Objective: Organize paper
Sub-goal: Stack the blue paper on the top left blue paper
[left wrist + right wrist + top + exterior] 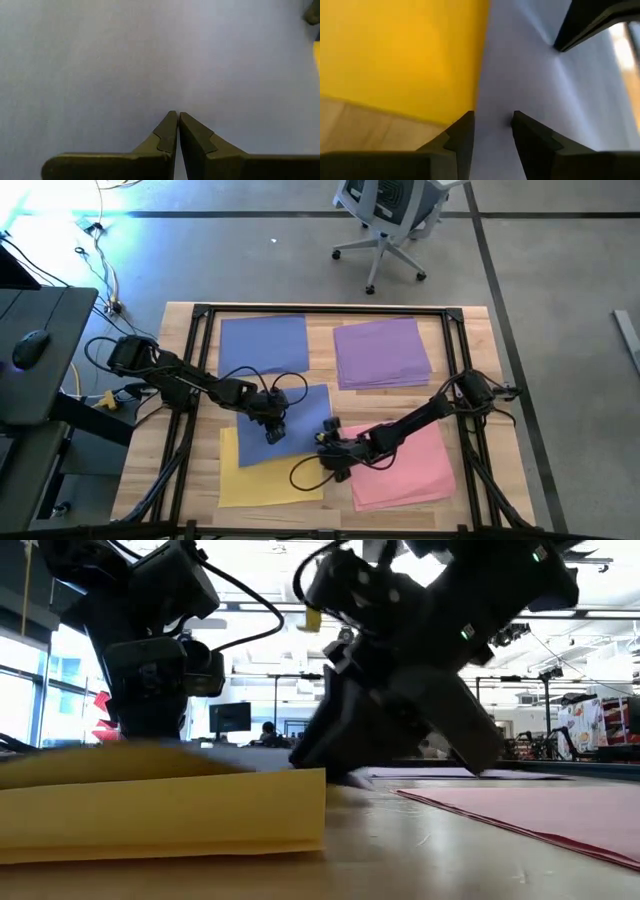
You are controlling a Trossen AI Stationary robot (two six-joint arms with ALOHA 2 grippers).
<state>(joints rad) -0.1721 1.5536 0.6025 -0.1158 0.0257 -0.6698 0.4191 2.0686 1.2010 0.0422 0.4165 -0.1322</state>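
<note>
Nearest, along the front of the table (pixel 478 350): yellow stack (pixel 255 480) to the left, pink stack (pixel 410 465) to the right, both lying flat and roughly squared.

Just behind, askew across the yellow stack's far corner: one loose periwinkle sheet (pixel 310 415), out of line with every pile. Left pincer (pixel 276 432) closed tight, tips together, pressing down on the middle of that sheet (pixel 150 50). Right pincer (pixel 324 441) at the sheet's edge nearest the pink stack, jaws narrowly parted with nothing gripped, pale blue paper (pixel 520 75) showing in the gap and yellow just beside one finger.

Judged step: getting a hold on the stray sheet's edge. To do it well:
- hold the left tips down so the sheet cannot slide;
- pinch only the blue edge, not the yellow sheets beneath;
- close gently, low and flat, to avoid creasing;
- ease off the left pressure only once the right grip is sure.

Farthest back: blue stack (pixel 262 345) on the left, the likely home for the stray, and purple stack (pixel 382 352) on the right, each well apart from both pincers.
</note>
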